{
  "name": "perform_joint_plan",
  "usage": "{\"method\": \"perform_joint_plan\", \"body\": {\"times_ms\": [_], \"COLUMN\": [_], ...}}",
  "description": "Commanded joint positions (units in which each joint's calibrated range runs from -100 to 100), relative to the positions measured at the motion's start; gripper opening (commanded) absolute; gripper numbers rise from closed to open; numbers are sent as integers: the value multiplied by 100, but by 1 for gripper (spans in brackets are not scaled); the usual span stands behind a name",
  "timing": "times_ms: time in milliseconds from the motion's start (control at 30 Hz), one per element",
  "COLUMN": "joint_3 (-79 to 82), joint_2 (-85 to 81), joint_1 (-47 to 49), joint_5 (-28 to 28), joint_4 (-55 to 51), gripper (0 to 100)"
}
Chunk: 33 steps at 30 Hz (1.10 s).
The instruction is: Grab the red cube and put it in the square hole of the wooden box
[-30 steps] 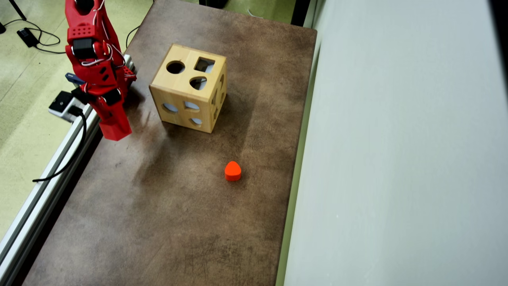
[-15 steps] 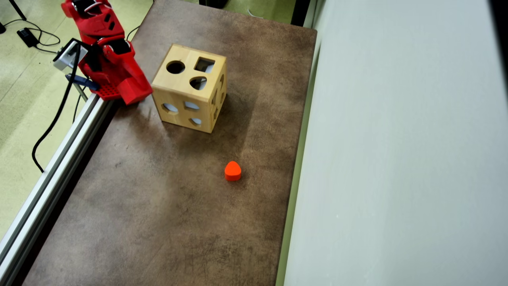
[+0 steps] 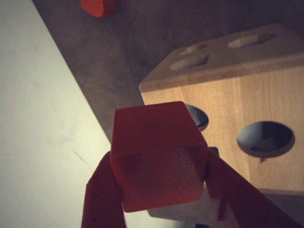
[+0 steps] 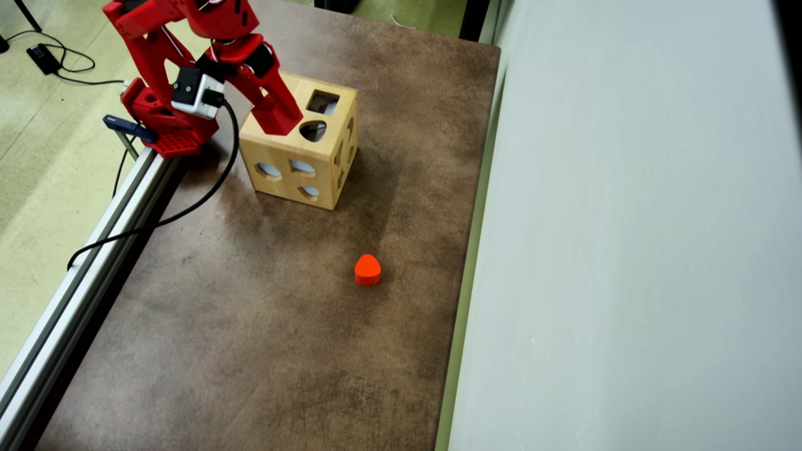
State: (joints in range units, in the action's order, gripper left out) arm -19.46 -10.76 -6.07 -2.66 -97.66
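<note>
Nearest to the wrist camera, the red two-finger gripper (image 3: 161, 183) pinches the red plastic cube (image 3: 159, 154) between its fingers, one finger pressing on each side face, so the cube is carried in the air and its top face stays free and visible. I judge this side grip is chosen so that the bottom of the cube can go first into an opening. Just behind the cube stands the light wooden box with cut-out holes (image 3: 228, 95); in the wrist view its top shows round holes and its side wall shows further openings, seen very flat from this angle. In the overhead view the gripper (image 4: 283, 125) hangs over the top of the wooden box (image 4: 301, 163), near its left part, and the cube itself is hidden under the arm. The square hole (image 4: 322, 102) lies a little farther on the same top face, beside a rounded hole (image 4: 312, 131), so the cube seems not yet over it; I think the arm must shift toward it and line up the cube's edges. Farther away on the brown table (image 4: 250, 344) rests a small orange-red rounded block (image 4: 368, 269), well apart from the box.
</note>
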Motion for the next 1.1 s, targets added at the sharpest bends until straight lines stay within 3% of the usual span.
{"method": "perform_joint_plan", "body": {"times_ms": [0, 233, 633, 1067], "joint_3": [-281, -308, -362, -272], "joint_2": [129, 545, 1412, 1454], "joint_1": [288, 1001, 1878, 1893], "joint_5": [-366, -908, -884, -679], "joint_4": [-65, -57, -57, -57], "gripper": [2, 2, 2, 2]}}
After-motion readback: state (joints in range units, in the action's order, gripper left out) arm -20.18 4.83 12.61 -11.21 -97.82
